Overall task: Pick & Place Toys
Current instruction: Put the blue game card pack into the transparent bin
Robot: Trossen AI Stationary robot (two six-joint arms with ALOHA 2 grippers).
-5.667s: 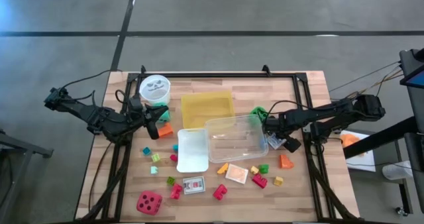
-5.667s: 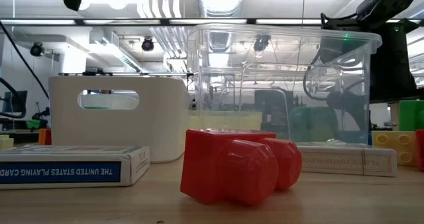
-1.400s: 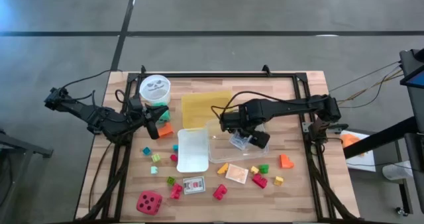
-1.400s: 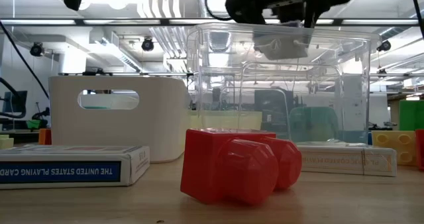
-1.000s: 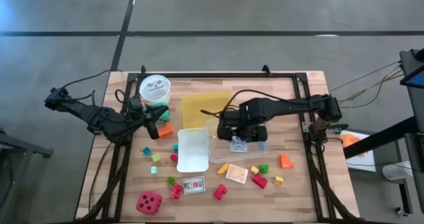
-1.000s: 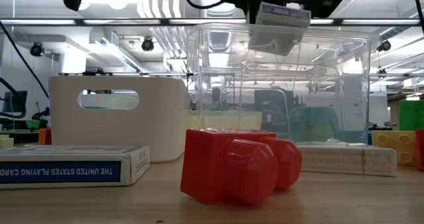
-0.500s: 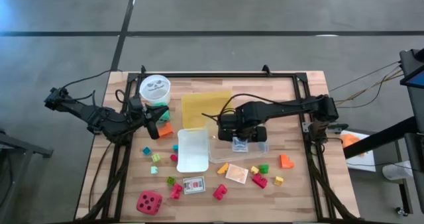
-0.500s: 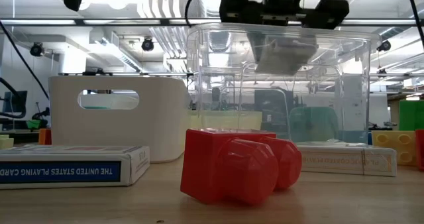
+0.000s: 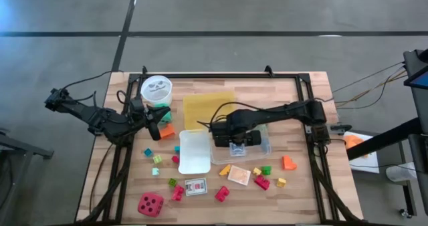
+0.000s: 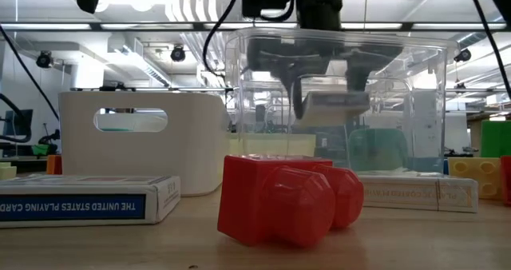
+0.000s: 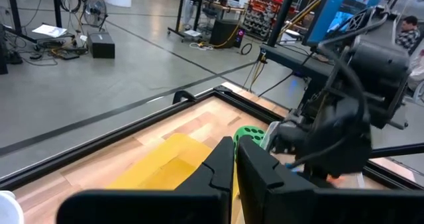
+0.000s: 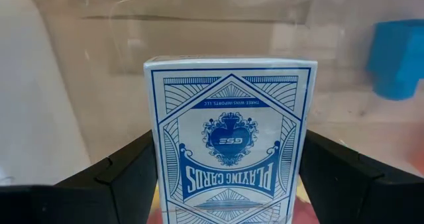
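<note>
The right gripper [image 9: 235, 146] is reaching down into the clear plastic box [image 9: 262, 146], which sits near the middle of the bench [image 9: 307, 92] just beside the yellow tray [image 9: 208, 105]. Its jaws are clamping a blue playing-card pack [image 12: 230, 141] across its width, so they are standing fairly wide. In the low view the pack [image 10: 334, 105] is hanging inside the box's walls, clear of the floor. The pack is being carried flat-faced between the fingers, probably so it can be lowered straight down past the rim without catching. Judging by this, the placing step is nearly complete and only the lowering and the release are left.

The left gripper [image 11: 235, 159] is waiting with its jaws closed and holding nothing, near the left edge of the bench, close to the white round cup [image 9: 156, 88].

Many toys are lying outside the box. A red dotted die [image 9: 150, 204] is sitting near the front left corner. A second card pack [image 9: 195, 186] and a red block [image 9: 221, 194] are lying toward the front edge. An orange block [image 9: 288, 162] is resting to the right of the box, and a white bin [image 9: 194, 151] is standing against the box's left side. The box may shift if the pack snags its wall.
</note>
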